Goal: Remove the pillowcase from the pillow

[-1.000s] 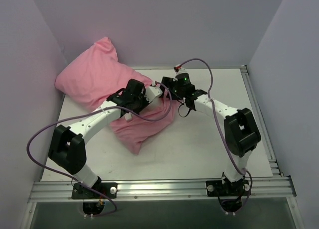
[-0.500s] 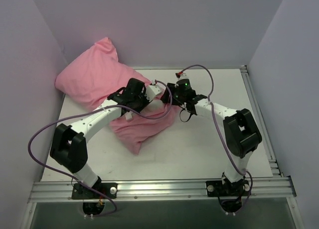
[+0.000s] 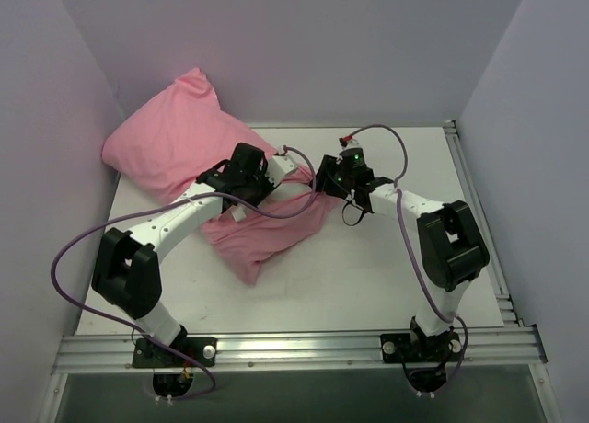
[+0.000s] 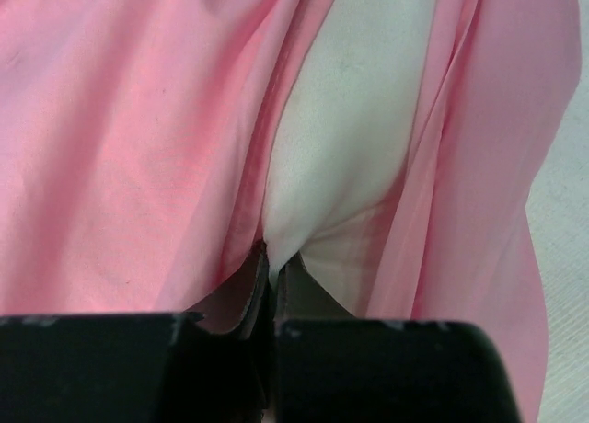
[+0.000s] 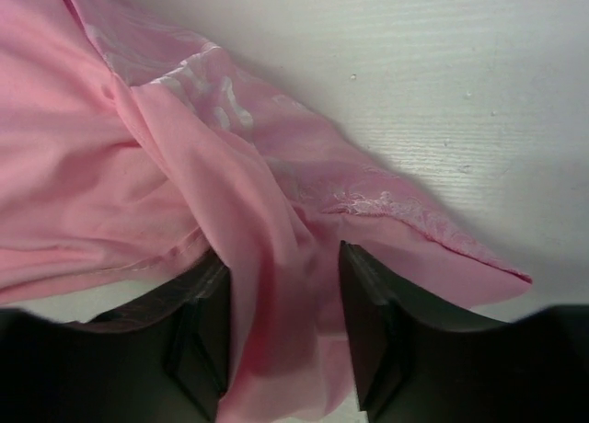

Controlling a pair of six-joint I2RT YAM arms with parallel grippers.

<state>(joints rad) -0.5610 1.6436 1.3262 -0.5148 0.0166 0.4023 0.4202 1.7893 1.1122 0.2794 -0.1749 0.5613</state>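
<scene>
The white table (image 3: 368, 267) carries the pink pillowcase (image 3: 175, 152), the biggest thing in sight. Its plump closed end leans into the far left corner against the wall, and its slack open end trails toward the middle, under both wrists. In the left wrist view the off-white pillow (image 4: 359, 120) shows through the parted mouth of the case, pink folds on either side.

The left gripper (image 3: 287, 170) lies low over that mouth. Seen up close, the left gripper (image 4: 273, 271) has its fingers pressed together right where the pink hem meets the white cushion. We cannot tell which cloth, if any, is pinched between them.

The right gripper (image 3: 324, 179) faces it from the other side, just beside it. From its own camera the right gripper (image 5: 283, 257) stands about half apart and is closing on a bunched fold of the pillowcase, which fills the gap and touches both fingers (image 5: 368, 331). The shiny rose-patterned face lies flat on the table beyond.

Against the picture a second earlier, the right fingers have closed in from wide. The right wrist has drawn back toward the right, with the cable loop above it lower. The left arm has barely shifted.
</scene>
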